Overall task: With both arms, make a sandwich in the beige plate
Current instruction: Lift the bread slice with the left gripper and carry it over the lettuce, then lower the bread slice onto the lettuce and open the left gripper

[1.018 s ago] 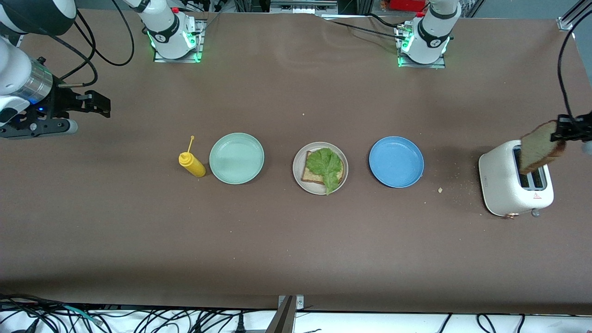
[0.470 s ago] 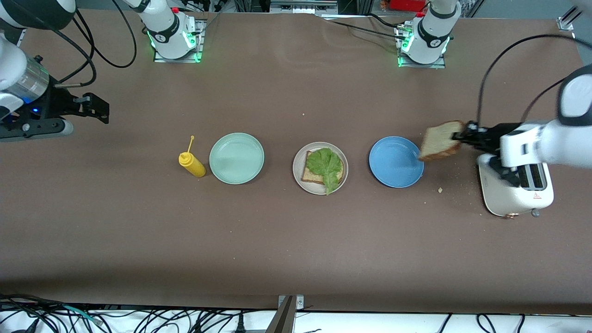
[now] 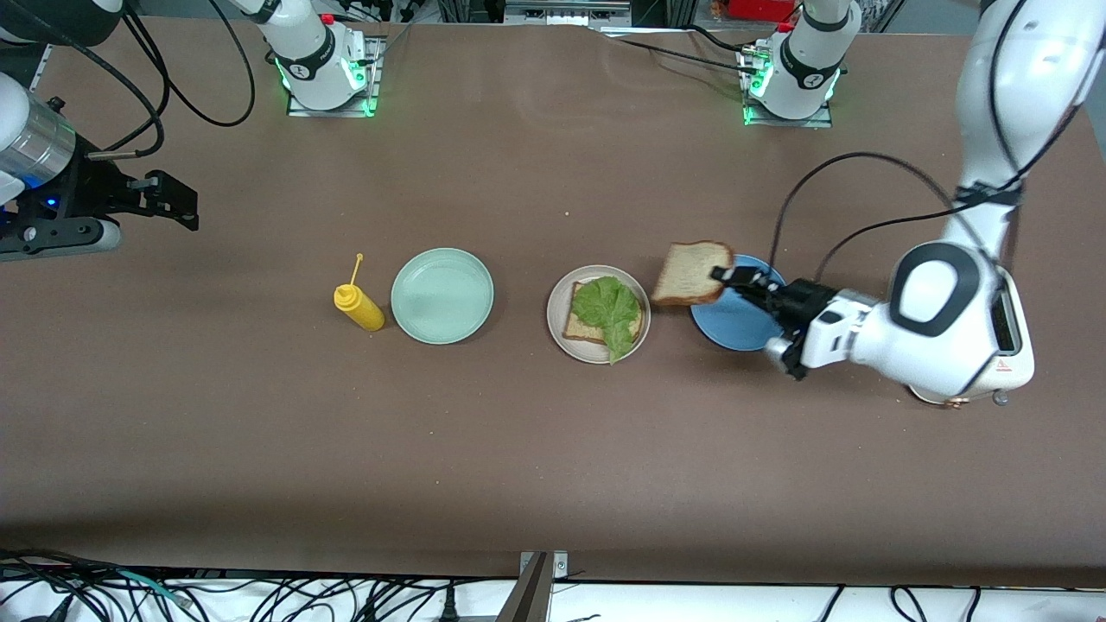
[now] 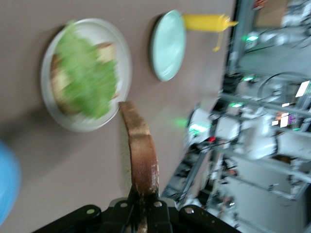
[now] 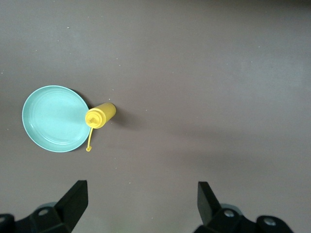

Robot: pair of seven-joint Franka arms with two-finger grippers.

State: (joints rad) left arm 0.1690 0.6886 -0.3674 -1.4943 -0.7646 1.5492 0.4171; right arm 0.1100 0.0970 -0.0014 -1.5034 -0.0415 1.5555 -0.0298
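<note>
The left arm's body hides most of the white toaster (image 3: 1013, 345). The lettuce leaf (image 3: 610, 309) covers much of the lower bread slice (image 3: 577, 326). In the left wrist view the blue plate (image 4: 7, 187) is cut off at the edge, and everything there is motion-blurred.

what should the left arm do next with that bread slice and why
Probably carry it a little farther toward the right arm's end, then lower it. The left gripper holds the top bread slice over the blue plate's edge, short of the lettuce on the beige plate.
</note>
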